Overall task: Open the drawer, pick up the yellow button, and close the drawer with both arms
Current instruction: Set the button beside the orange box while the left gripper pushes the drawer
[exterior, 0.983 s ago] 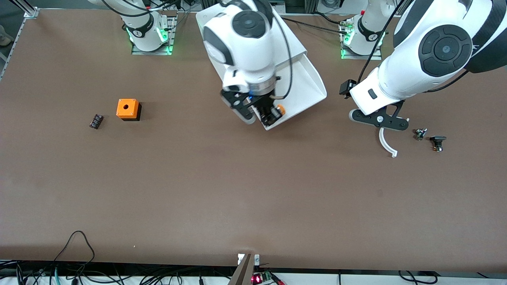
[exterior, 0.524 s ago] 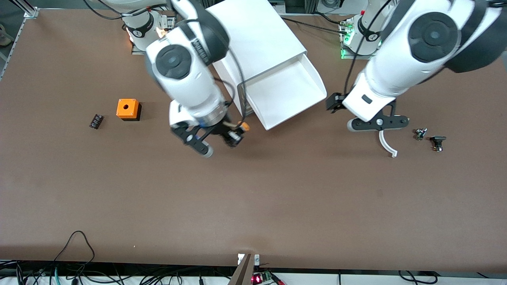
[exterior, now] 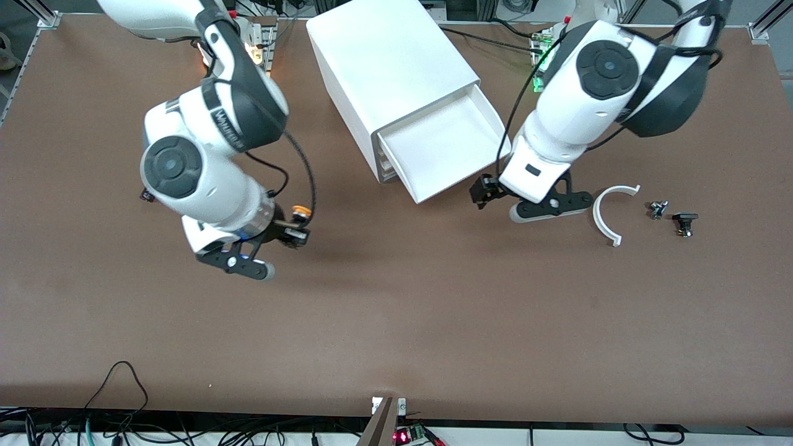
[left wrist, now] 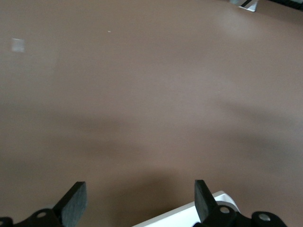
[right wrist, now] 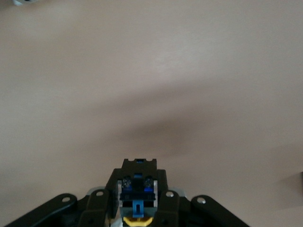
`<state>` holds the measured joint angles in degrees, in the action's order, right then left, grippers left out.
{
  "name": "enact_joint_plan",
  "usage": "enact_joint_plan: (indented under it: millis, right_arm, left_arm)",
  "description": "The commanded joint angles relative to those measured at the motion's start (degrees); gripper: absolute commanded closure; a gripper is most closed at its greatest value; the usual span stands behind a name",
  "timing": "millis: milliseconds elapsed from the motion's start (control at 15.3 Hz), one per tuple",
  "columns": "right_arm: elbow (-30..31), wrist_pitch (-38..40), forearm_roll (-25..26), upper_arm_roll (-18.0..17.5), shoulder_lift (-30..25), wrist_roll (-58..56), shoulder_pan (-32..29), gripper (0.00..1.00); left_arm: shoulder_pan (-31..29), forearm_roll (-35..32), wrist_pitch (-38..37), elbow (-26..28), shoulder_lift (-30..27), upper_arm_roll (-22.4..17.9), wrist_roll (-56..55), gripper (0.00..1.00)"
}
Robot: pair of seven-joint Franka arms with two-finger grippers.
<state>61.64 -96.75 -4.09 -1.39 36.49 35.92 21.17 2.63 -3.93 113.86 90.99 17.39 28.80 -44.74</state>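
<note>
Button (exterior: 301,212) clenched in right gripper (exterior: 291,235), left of frame centre, over bare table (exterior: 396,322). Left gripper (exterior: 495,192) released, beside open, empty-looking drawer (exterior: 446,148), upper centre.

Brown table (exterior: 396,322), cables (exterior: 124,427) probably at edge

Seen from the left wrist: left gripper (left wrist: 137,201) poised over bare brown table (left wrist: 151,94), two black fingers (left wrist: 73,205) set wide apart with nothing between them. Just under one finger, a white edge (left wrist: 189,215), apparently a corner of the drawer, though too little showing to be sure. Soft shadows lying across the tabletop. At the frame's margins, a pale square fleck (left wrist: 18,45) and a small white and black object (left wrist: 247,4), both too small to identify.
</note>
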Motion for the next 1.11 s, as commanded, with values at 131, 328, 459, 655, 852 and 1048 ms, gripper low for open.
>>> enact_joint_plan:
  millis: [131, 328, 459, 655, 852, 1048]
  right_arm:
    - [11.7, -3.5, 0.0, 5.7, -6.1, -14.4, -1.0, 1.0]
    - [23.0, -13.9, 0.0, 9.8, -9.9, -23.5, -1.0, 1.0]
    - [29.7, -21.3, -0.5, 12.4, -11.2, -29.1, -1.0, 1.0]
    - [37.6, -31.6, -0.6, 14.0, -11.7, -33.0, -1.1, 1.0]
    - [42.2, -37.9, -0.9, 14.7, -11.2, -36.4, -2.6, 1.0]
    - [45.7, -43.3, -1.1, 14.7, -9.7, -38.5, -4.1, 1.0]
  left_arm:
    - [-0.3, -1.9, 8.4, 11.6, -3.9, 2.5, -7.3, 0.0]
    - [2.3, -3.2, 11.4, 15.4, -3.8, 2.7, -14.2, 0.0]
    - [2.8, -5.5, 12.0, 17.8, -3.9, 2.8, -14.4, 0.0]
    - [2.9, -8.1, 12.1, 18.0, -3.2, 2.8, -14.4, 0.0]
    - [2.6, -8.1, 12.1, 19.0, -3.3, 2.8, -15.1, 0.0]
    - [2.3, -8.1, 13.9, 19.9, -3.5, 2.8, -15.5, 0.0]
